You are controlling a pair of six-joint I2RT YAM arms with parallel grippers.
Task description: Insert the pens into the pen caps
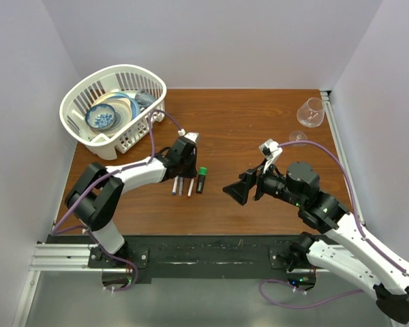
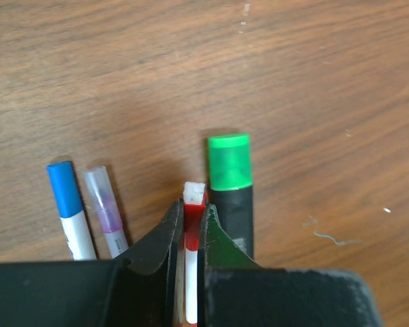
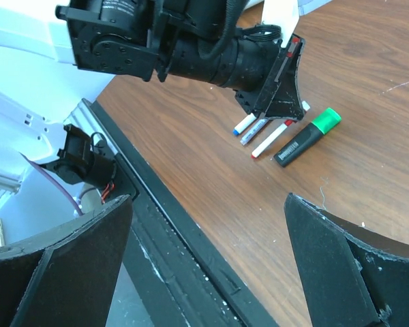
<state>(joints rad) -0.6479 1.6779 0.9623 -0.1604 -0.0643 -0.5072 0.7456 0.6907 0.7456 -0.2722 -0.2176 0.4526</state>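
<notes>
Four pens lie side by side on the wooden table. In the left wrist view they are a white pen with a blue cap (image 2: 63,187), a purple-tinted pen (image 2: 103,201), a white pen with a red cap (image 2: 193,225) and a black marker with a green cap (image 2: 230,161). My left gripper (image 2: 193,208) is down on the table and shut on the red cap. In the top view it (image 1: 183,176) is at the pens' far ends (image 1: 188,185). My right gripper (image 1: 236,192) is open and empty to the right of the pens, with its fingers (image 3: 341,266) wide apart.
A white basket (image 1: 88,85) with a bowl (image 1: 101,117) and plates stands at the back left. A wine glass (image 1: 310,113) stands at the back right. The black mounting rail (image 1: 204,248) runs along the near edge.
</notes>
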